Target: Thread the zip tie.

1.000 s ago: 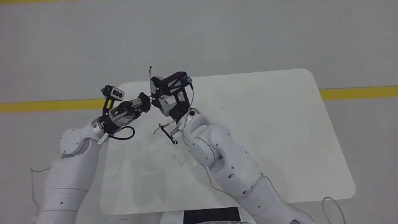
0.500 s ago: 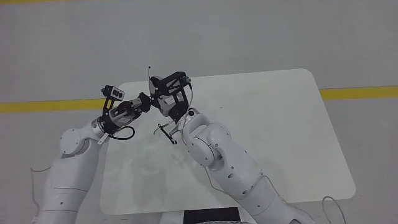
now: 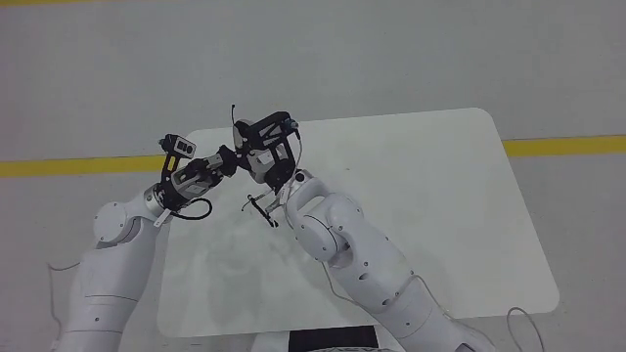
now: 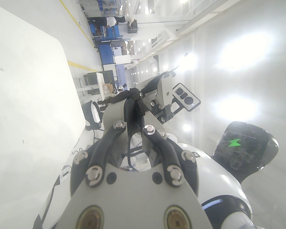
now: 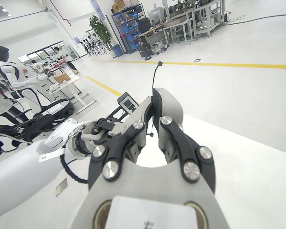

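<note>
**A:** Zip tie (image 5: pixel 154 82): where was it found, and how far was the threading judged to have got?

**B:** Taken from nearest the robot outward, it was seen pinched between the closed jaws of the right gripper (image 5: pixel 154 96). It was held in the air over the table (image 3: pixel 440 205), toward that table's ten o'clock corner. A short end was left hanging on the wrist side of the grip. The longer part was stood out beyond the tips toward twelve o'clock, and its small blocky end was free, touched by nothing.

**A:** And the left gripper (image 4: pixel 133 100)?

**B:** It was found tip to tip with the right one, at roughly eight o'clock from it in the top view. Its jaws were pressed together. Something dark was bunched at the tips, but it could not be told whether that was part of the tie.

**A:** What was counted as done, then?

**B:** The pick-up and the lift were judged done. No closed loop was seen, and the free end was passed through nothing. Bringing tail and head together, feeding one through the other and pulling it snug were judged to be left.
</note>
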Available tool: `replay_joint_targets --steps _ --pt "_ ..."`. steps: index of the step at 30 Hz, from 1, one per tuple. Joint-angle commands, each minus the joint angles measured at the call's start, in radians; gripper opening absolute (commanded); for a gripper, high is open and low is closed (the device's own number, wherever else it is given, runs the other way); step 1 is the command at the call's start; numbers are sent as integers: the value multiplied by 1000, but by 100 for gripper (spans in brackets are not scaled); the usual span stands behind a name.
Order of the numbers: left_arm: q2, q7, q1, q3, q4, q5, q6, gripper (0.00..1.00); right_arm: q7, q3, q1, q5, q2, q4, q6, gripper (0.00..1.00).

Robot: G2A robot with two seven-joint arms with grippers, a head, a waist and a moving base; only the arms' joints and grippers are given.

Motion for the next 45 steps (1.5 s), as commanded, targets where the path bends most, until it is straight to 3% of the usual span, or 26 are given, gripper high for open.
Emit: replay_joint_targets --steps 1,13,29,45 --pt "0 0 0 0 0 0 0 0 2 0 3 -1 0 4 2 0" --pt "0 0 0 0 0 0 0 0 20 0 4 -5 3 5 20 0" --pt "0 0 0 0 0 0 0 0 47 3 2 36 7 11 -7 0" --pt "0 0 0 0 0 0 0 0 28 7 -6 36 13 12 2 0"
